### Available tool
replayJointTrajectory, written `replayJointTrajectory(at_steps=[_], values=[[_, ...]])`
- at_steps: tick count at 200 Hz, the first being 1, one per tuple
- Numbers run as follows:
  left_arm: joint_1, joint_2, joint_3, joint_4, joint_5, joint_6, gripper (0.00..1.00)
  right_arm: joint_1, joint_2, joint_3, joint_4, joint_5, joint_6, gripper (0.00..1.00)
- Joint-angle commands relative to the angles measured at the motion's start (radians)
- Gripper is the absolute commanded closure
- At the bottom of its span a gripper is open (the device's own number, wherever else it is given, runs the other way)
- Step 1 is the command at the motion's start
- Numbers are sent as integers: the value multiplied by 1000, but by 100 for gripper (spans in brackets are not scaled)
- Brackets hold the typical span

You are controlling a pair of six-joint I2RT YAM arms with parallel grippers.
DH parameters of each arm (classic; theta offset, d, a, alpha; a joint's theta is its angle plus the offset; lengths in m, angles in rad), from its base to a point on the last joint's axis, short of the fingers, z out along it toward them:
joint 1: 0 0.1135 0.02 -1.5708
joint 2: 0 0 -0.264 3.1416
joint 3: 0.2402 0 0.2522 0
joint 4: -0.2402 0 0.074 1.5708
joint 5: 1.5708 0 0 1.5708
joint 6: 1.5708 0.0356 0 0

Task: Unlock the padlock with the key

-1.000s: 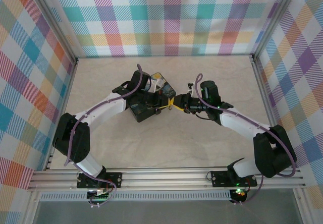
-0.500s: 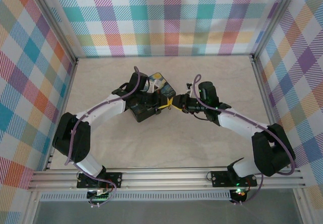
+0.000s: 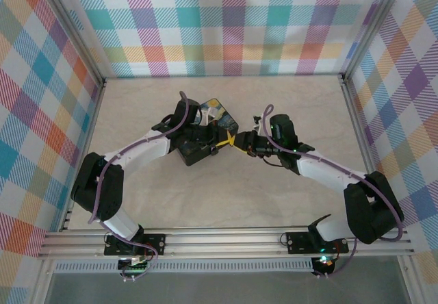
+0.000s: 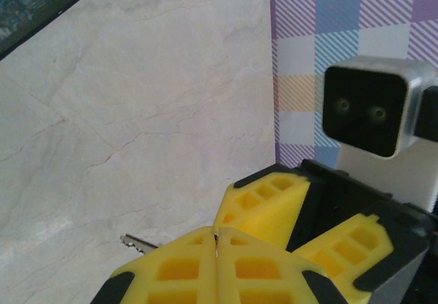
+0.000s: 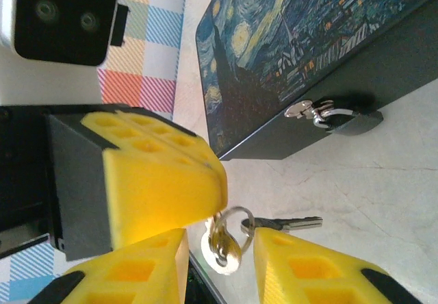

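The key [image 5: 295, 223] is held well above the table, its blade pointing right, with a ring [image 5: 230, 230] and a second small key hanging from its head. My left gripper [image 4: 216, 239] is shut on the key; the blade [image 4: 137, 242] sticks out to the left of its yellow fingers. In the top view the left gripper [image 3: 224, 142] and right gripper [image 3: 238, 142] meet tip to tip beside the box. My right gripper [image 5: 222, 241] stands open, with the ring in the gap between its fingers. The padlock [image 5: 332, 117] hangs shut on the hasp of the dark blue box [image 5: 301, 57].
The blue swirl-painted box [image 3: 205, 134] sits mid-table under the left wrist. Pale marble tabletop [image 3: 226, 194] lies in front of the arms. Plaid walls [image 3: 233, 23] close off the back and both sides.
The right gripper's jaws have narrowed a little around the key ring. Both wrists have shifted slightly; the left grip on the key is unchanged.
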Motion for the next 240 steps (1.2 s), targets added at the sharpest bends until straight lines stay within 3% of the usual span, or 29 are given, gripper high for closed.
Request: replayJointTrajectory(at_steps=[1, 117, 171, 240], values=[[9, -7, -8, 69, 18, -21, 100, 10, -26, -16, 8, -19, 15, 69], [8, -17, -12, 44, 45, 14, 100, -7, -2, -22, 33, 38, 62, 68], [7, -18, -10, 50, 73, 31, 100, -20, 8, -35, 14, 69, 97, 74], [7, -14, 16, 11, 73, 57, 100, -56, -101, -119, -68, 215, 177, 80]])
